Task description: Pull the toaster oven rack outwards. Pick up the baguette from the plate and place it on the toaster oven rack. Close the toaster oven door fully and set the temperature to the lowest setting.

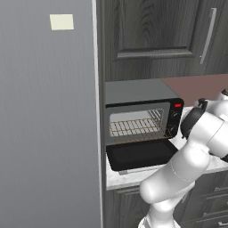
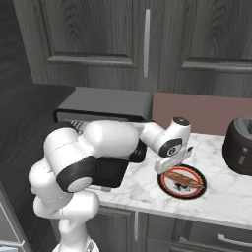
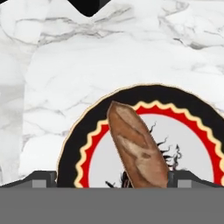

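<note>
The toaster oven [image 1: 142, 111] stands on the counter with its door [image 1: 140, 153] folded down flat. The pale wire rack [image 1: 136, 127] lies in the cavity, its front edge at the opening. To the oven's right, the orange-tan baguette [image 2: 183, 179] lies across the plate [image 2: 197, 191]. My gripper [image 2: 172, 165] hangs open just above the baguette's left end. In the hand view the baguette [image 3: 138, 148] runs up between the two fingertips [image 3: 41, 178], and the plate's dark rim [image 3: 87, 127] curves around it. Nothing is held.
A large dark rounded vessel [image 2: 240, 145] stands on the marble counter [image 2: 147, 189] right of the plate. Dark wall cabinets [image 2: 147, 39] hang above. A tall grey panel [image 1: 49, 133] rises left of the oven. My arm reaches across in front of the oven.
</note>
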